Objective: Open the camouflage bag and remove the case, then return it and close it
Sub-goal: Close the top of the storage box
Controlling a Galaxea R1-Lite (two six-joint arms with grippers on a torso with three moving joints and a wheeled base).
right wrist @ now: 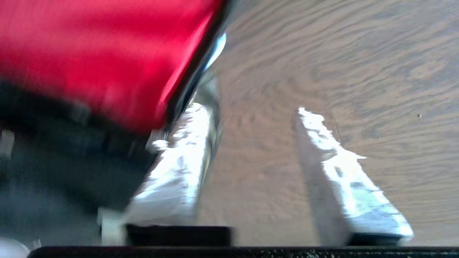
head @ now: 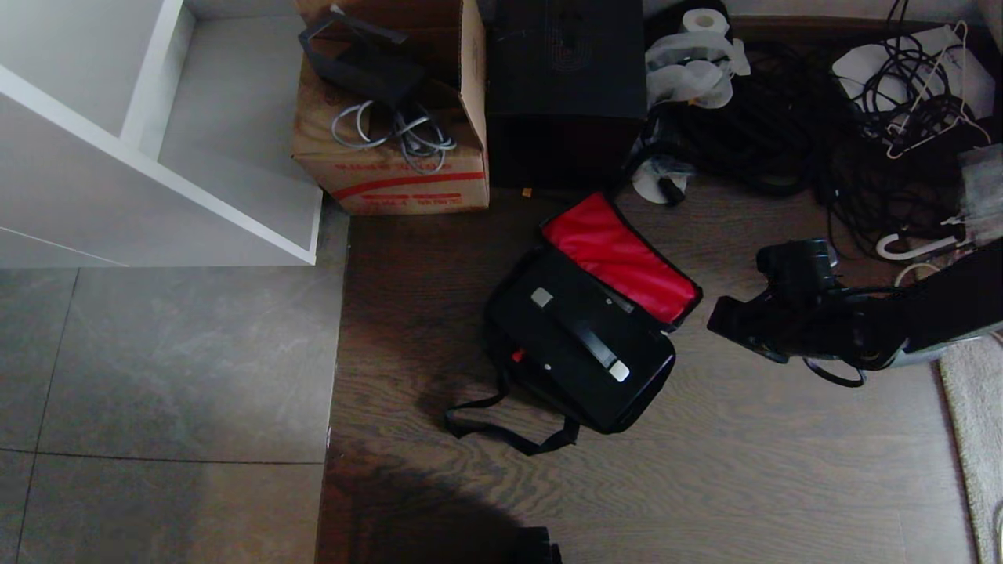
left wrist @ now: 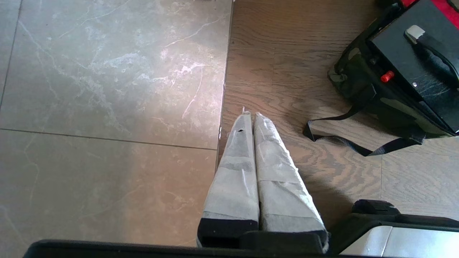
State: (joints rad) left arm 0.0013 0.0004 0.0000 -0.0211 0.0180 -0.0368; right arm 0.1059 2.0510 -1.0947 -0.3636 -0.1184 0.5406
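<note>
Open camouflage bag (head: 541,376) on wood floor (head: 744,470), case (head: 580,337) inside.
Right gripper (right wrist: 251,143) beside red lid panel (head: 619,258), fingers apart, holding nothing; left gripper (left wrist: 254,118) closed, empty.

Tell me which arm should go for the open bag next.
Right, most likely. The right gripper is open beside the camouflage bag's red lid panel, with the case inside. The left gripper is shut, hanging over bare floor, apart from the bag.
</note>
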